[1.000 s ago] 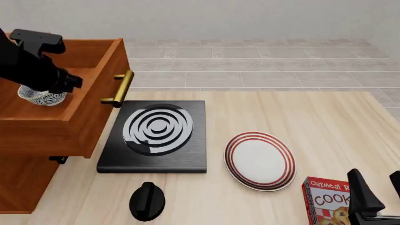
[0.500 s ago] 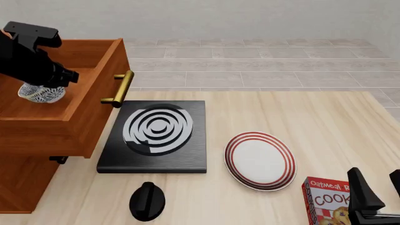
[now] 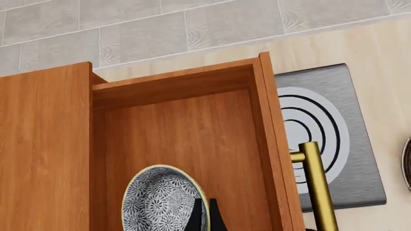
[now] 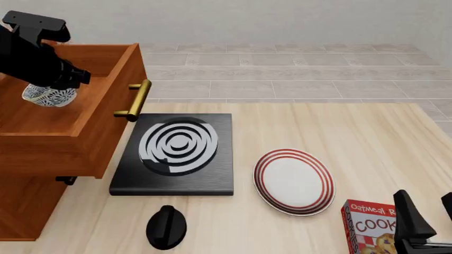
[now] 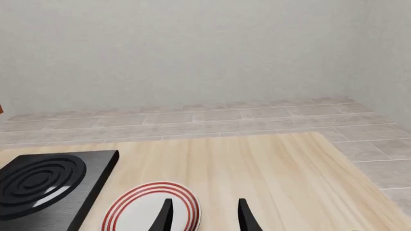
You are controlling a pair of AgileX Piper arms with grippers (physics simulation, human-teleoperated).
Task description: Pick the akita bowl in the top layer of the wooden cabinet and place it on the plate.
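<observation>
Open top on the drawer (image 4: pixel 84 114), walls hemming the bowl (image 4: pixel 48 95) all round. Between drawer and plate (image 4: pixel 294 181): brass handle (image 4: pixel 134 99) jutting out, stove (image 4: pixel 177 153) lying low. Cookie box (image 4: pixel 371 227) crowds the plate's near-right.

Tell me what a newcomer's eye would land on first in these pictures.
First comes the big reddish-brown wooden cabinet at the table's left, its top drawer pulled open, with the black left gripper pinching the rim of a small blue-speckled white bowl over it. Next are the black square stove with white rings beside the cabinet and the red-ringed white plate to its right.
</observation>
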